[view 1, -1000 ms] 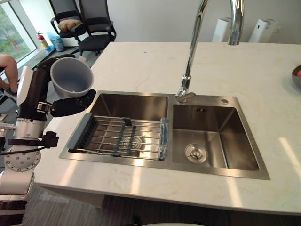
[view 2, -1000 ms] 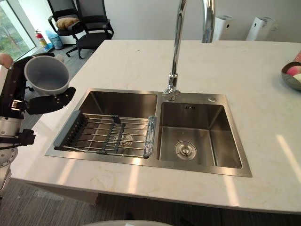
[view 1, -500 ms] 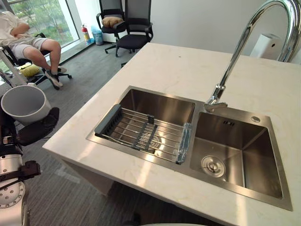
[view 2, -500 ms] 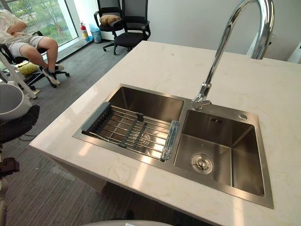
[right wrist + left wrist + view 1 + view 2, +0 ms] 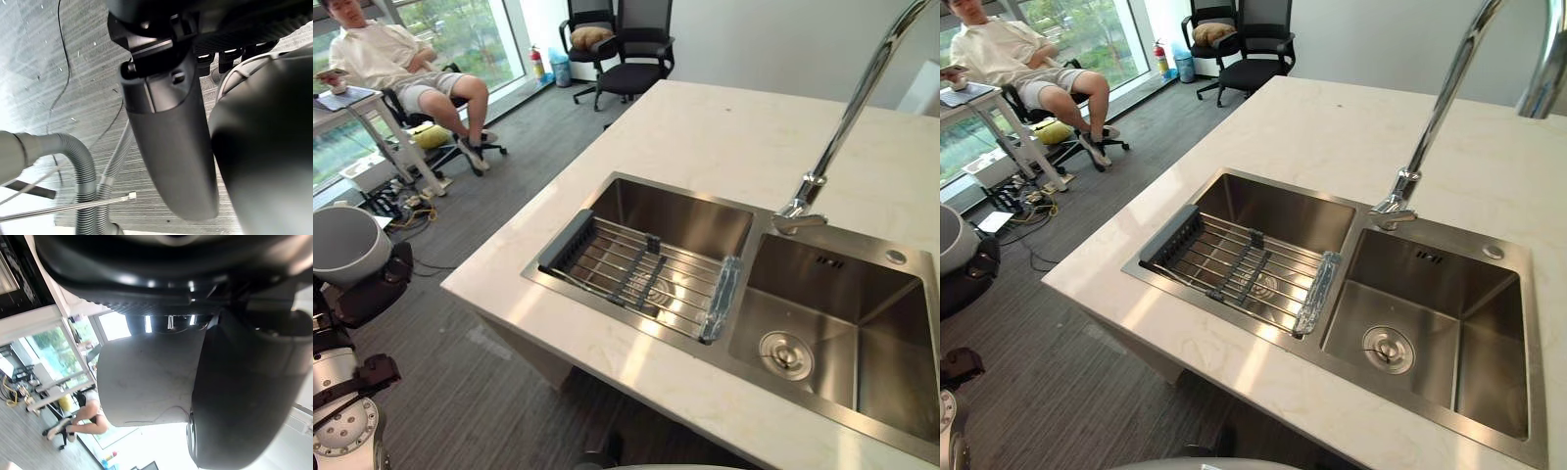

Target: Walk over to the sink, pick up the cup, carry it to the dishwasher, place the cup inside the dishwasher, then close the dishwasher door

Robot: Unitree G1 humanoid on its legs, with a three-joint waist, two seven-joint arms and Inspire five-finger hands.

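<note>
Left eye view: one grey cup (image 5: 347, 243) sits upright at the far left, out over the carpeted floor (image 5: 489, 392) and well apart from the counter (image 5: 724, 127). The left hand (image 5: 370, 290) is wrapped round its lower part. The counter carries one sink (image 5: 651, 208) with two basins, one wire rack (image 5: 641, 279) across the left basin and one curved faucet (image 5: 842, 127) between the basins. One person (image 5: 391, 69) sits by the window, with two office chairs (image 5: 641, 49) further back.

Right eye view: a sliver of the cup sits at the edge, and the faucet's spout end comes into sight.

Left wrist view: up close, the cup's plain wall with the dark thumb (image 5: 244, 396) pressed against it.

Right wrist view: the right hand (image 5: 171, 147) hangs above the carpet and ribbed grey hoses (image 5: 83, 166), with nothing in it. It is fully open.
</note>
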